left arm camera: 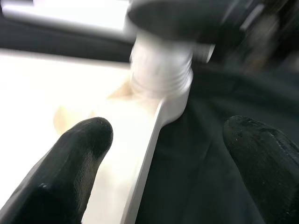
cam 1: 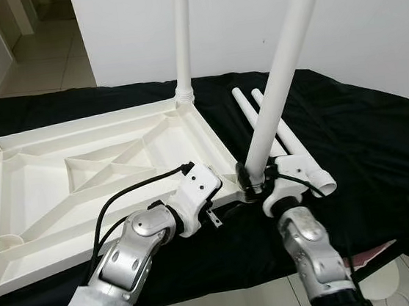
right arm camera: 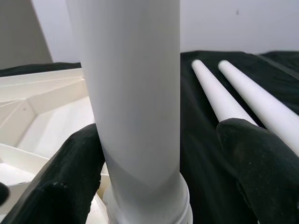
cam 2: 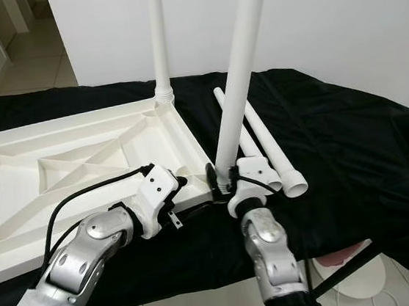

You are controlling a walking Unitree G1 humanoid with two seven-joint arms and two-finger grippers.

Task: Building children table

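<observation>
Straddling leg (right arm camera: 135, 107), right fingers (right arm camera: 261, 163) open; left fingers (left arm camera: 70, 172) open by tabletop (cam 1: 81, 174) corner (blurred); leg top cut off.

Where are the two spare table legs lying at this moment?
The two spare legs lie side by side on the black cloth, on the robot's right, just beyond the right gripper.

the white plastic tabletop (cam 1: 81, 174) lies upside down on the black-draped bench, its ribbed underside facing up, with one white leg (cam 1: 182, 37) standing upright in the far corner socket. a second leg (cam 1: 284, 70) stands in the near corner socket, leaning a little to the right, its threaded base apparently seated there, though the blur in the left wrist view leaves that unsure. two more legs (cam 1: 275, 126) lie side by side on the cloth just beside the tabletop's right edge.
</observation>
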